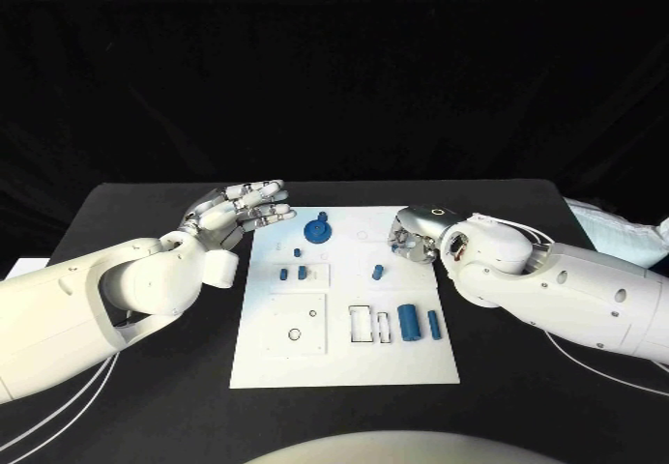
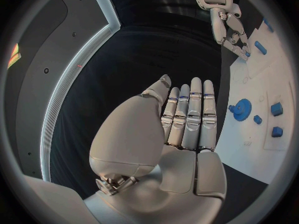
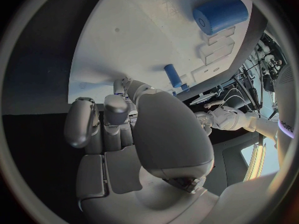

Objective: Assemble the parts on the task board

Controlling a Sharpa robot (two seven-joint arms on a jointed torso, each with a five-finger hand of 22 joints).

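Both hands at the far edge of the task board; parts lie on the plate.

Left hand: at 10 o'clock from the board's centre, just off its far left corner, fingers extended side by side, holding nothing. On the board, left to right: small blue pieces at 10 o'clock, blue round gear-like part at 11 o'clock, single blue peg just past centre, blue cylinder and slim blue pin at 4 o'clock. Right hand: at 1 o'clock over the board's far right edge, fingers curled inward; it most likely holds a small blue part.
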